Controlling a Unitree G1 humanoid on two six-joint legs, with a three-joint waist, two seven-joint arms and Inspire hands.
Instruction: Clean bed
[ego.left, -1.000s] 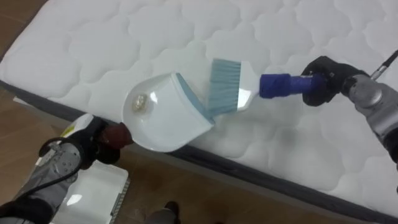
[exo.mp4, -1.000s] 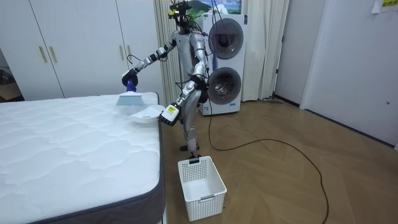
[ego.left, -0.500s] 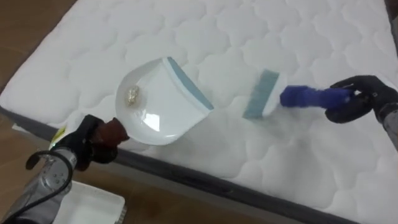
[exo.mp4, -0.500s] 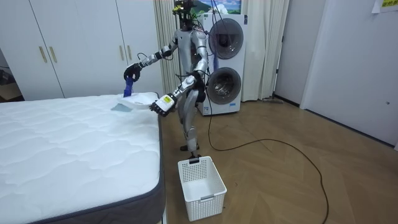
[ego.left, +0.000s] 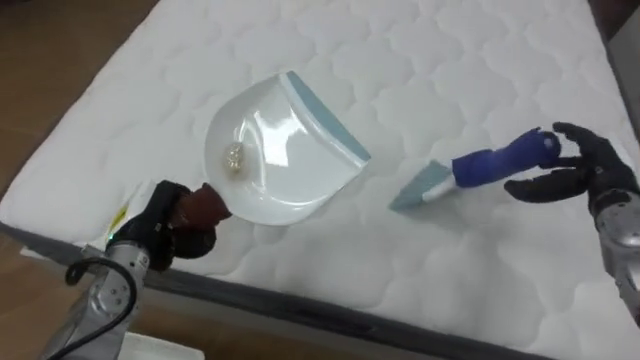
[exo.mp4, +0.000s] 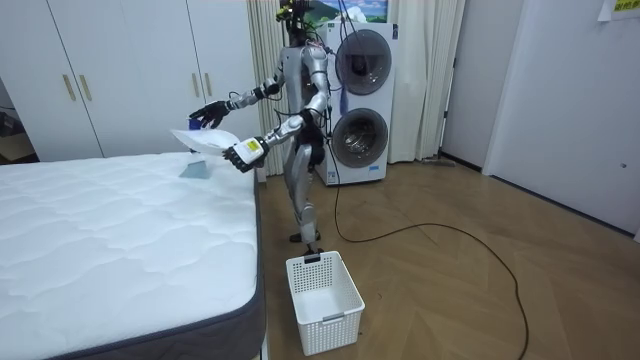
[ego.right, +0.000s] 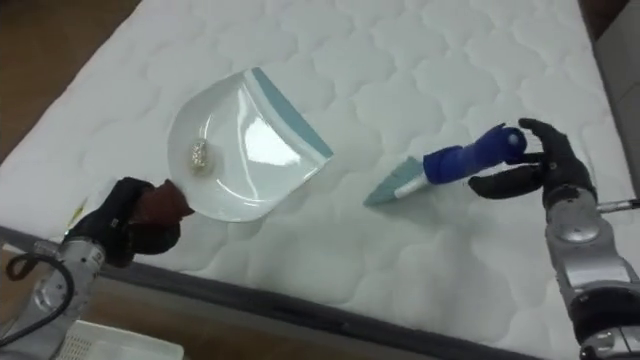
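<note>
dustpan (ego.left: 290, 160) looks light, rigid, scrap (ego.left: 236, 156) loose inside: left hand (ego.left: 170, 235) fingers wrap its handle (ego.left: 205, 205); right of dustpan, right hand (ego.left: 590, 165) fingers spread beside brush (ego.left: 470, 170).

Left hand (ego.left: 172, 228) clenched low, right hand (ego.left: 580, 172) extended and splayed.

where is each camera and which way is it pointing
Left eye view: on the robot's head, looking down at the mattress; left hand grips the dustpan lower left, right hand by the brush at right.
Right eye view: same head, slightly to the side, same downward look, same hands.
Room view: standing across the room, facing the whole robot by the bed, with basket and laundry machines.
Shared: all three show mattress, dustpan, brush.
</note>
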